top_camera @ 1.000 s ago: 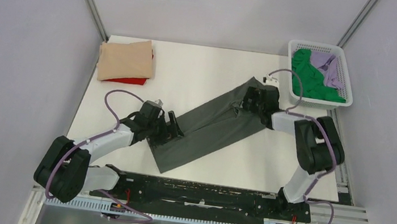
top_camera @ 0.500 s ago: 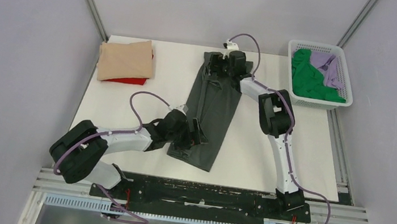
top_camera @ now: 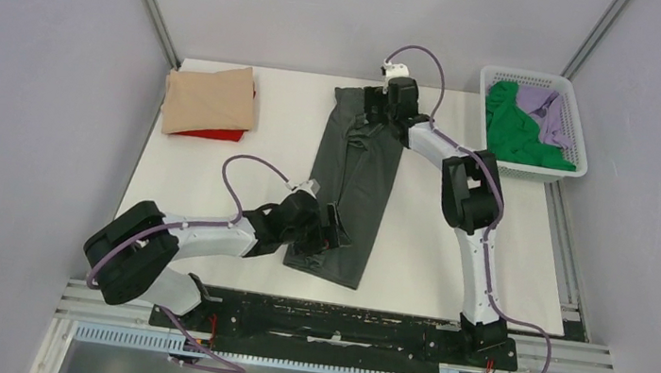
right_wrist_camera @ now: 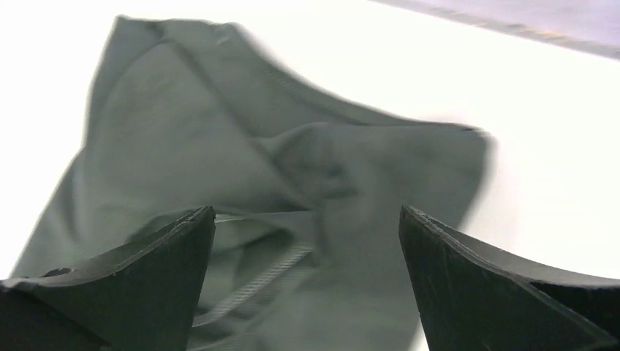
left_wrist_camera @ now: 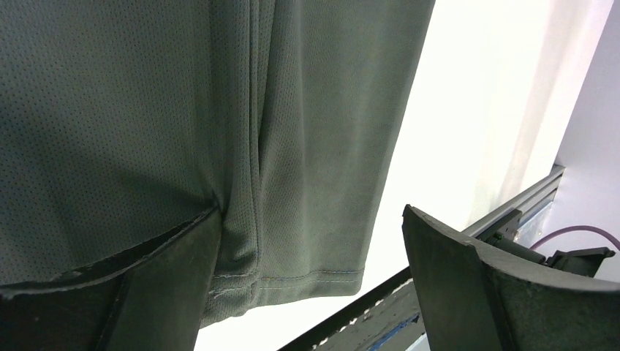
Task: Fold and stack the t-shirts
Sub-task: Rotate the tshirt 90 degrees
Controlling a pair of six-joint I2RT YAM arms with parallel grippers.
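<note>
Five t-shirts were there. One dark grey t-shirt (top_camera: 351, 184), fine-meshed and folded into a long strip, lay on the middle of the desk (top_camera: 288, 110) from far edge to near edge. One tan t-shirt (top_camera: 209, 100) lay folded on one red t-shirt (top_camera: 211, 134) at the far left corner. One green t-shirt (top_camera: 512, 133) and one lilac t-shirt (top_camera: 552, 117) sat crumpled in one white lattice basket (top_camera: 529, 76) at the far right corner. The left end effector (top_camera: 333, 230), arm low, was released over the hem; the right end effector (top_camera: 375, 116), arm stretched, was released over the collar end
</note>
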